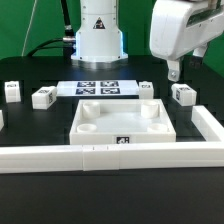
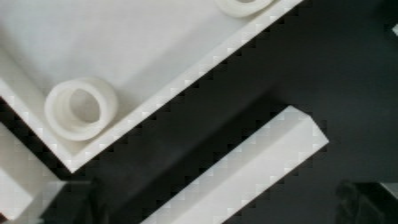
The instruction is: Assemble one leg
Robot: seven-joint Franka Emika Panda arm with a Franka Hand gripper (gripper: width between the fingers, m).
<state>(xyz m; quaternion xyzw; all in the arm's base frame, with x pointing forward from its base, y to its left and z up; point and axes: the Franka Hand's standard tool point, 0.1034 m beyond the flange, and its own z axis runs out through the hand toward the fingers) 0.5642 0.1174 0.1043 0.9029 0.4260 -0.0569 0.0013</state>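
Observation:
Several legs, small white tagged pegs, stand on the black table: two at the exterior view's left (image 1: 11, 90) (image 1: 42, 97) and two at its right (image 1: 147, 88) (image 1: 181, 94). My gripper (image 1: 172, 70) hangs in the air above the right-hand part of the white wall, touching nothing. In the wrist view the gripper (image 2: 205, 205) has its dark fingers (image 2: 43, 205) far apart, with nothing held between them. No leg shows in the wrist view.
The large white square panel (image 1: 122, 118) with round corner holes (image 2: 80, 105) lies mid-table. The marker board (image 1: 98, 88) lies behind it. A white L-shaped wall (image 1: 110, 155) runs along the front and right; a white bar (image 2: 267, 165) lies under the gripper.

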